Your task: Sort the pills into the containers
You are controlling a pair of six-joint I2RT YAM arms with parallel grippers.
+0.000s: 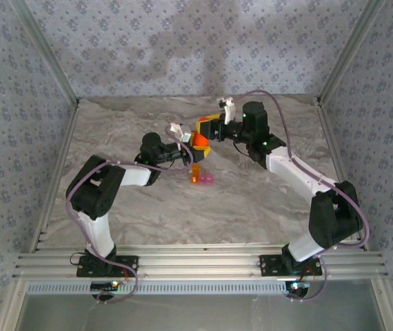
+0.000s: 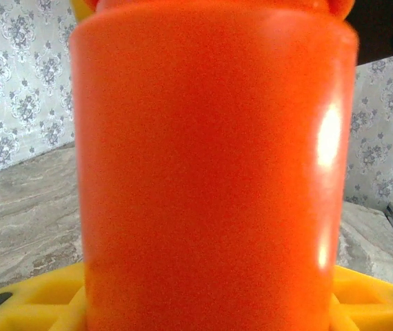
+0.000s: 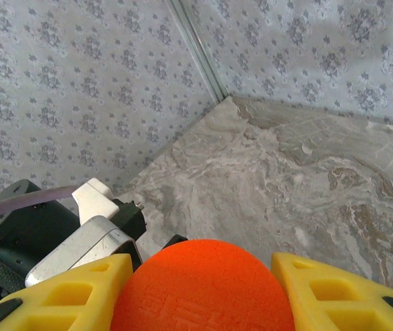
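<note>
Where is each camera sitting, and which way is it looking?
Top camera: above and behind the arms, looking down at the grey marbled table, both arms and the orange-red cylindrical plastic bottle.
Left wrist: on the left gripper, facing the bottle's side; its yellow fingers show.
Right wrist: on the right gripper, looking over the bottle's top toward a corner; its yellow fingers show.
All share the bottle.

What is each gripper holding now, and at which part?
Both hold the orange bottle. The left gripper has its jaws around the bottle's body. The right gripper has its jaws on the cap.
</note>
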